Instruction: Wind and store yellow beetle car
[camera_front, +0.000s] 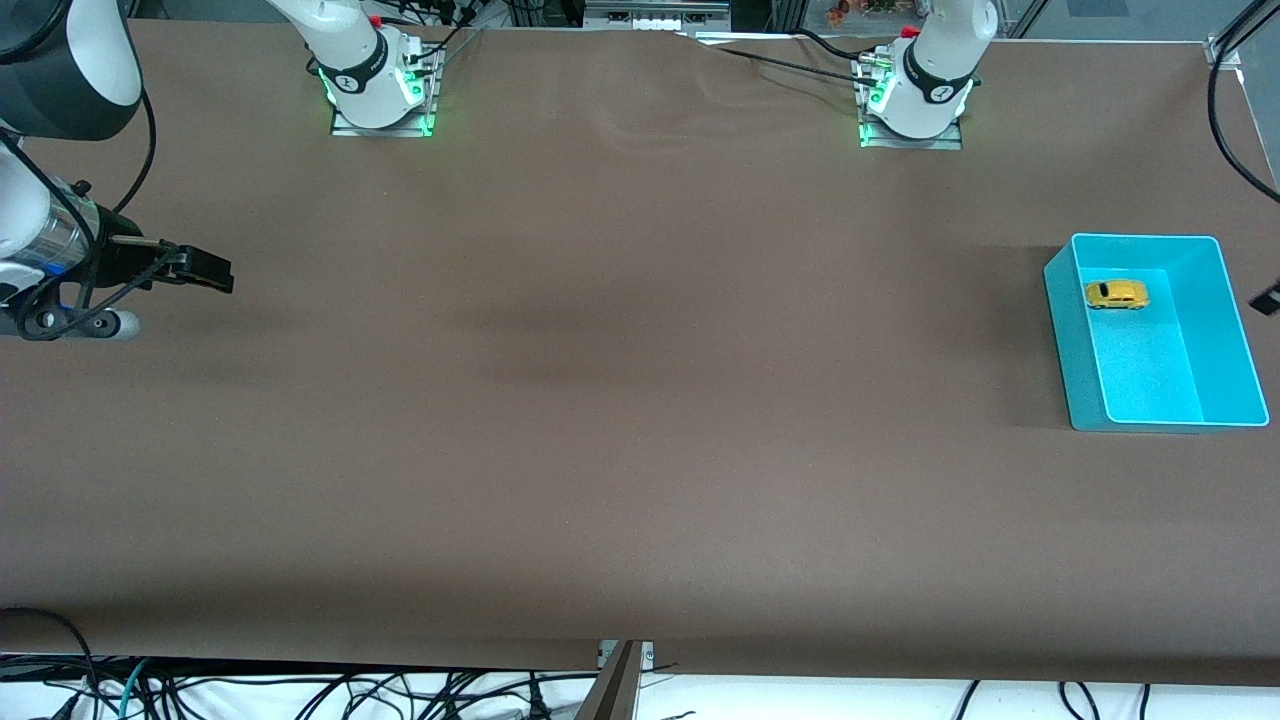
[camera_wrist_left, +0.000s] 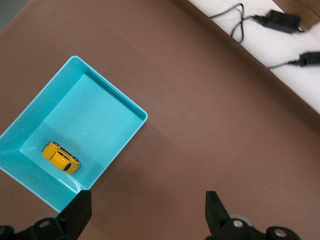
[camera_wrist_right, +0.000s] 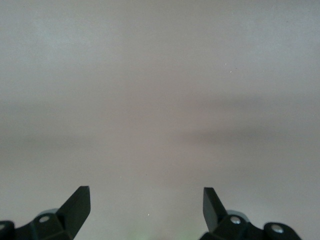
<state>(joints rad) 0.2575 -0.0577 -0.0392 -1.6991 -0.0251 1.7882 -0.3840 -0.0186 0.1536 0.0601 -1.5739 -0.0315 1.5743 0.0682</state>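
Observation:
The yellow beetle car (camera_front: 1117, 294) rests on its wheels inside the teal bin (camera_front: 1230, 330), in the part of the bin floor farthest from the front camera. The bin stands at the left arm's end of the table. In the left wrist view the car (camera_wrist_left: 60, 157) and the bin (camera_wrist_left: 125, 100) lie below my left gripper (camera_wrist_left: 147, 200), which hovers over bare table beside the bin, open and holding nothing. My right gripper (camera_front: 212, 272) hangs at the right arm's end of the table, well away from the bin. It too is open and empty (camera_wrist_right: 146, 197), with only plain table under it.
Brown cloth covers the table (camera_front: 620, 400). The two arm bases (camera_front: 380, 95) (camera_front: 915, 100) stand at the table edge farthest from the front camera. Power bricks and cables (camera_wrist_left: 280, 20) lie on a white surface past the table edge near the bin. More cables (camera_front: 300, 695) hang below the nearest edge.

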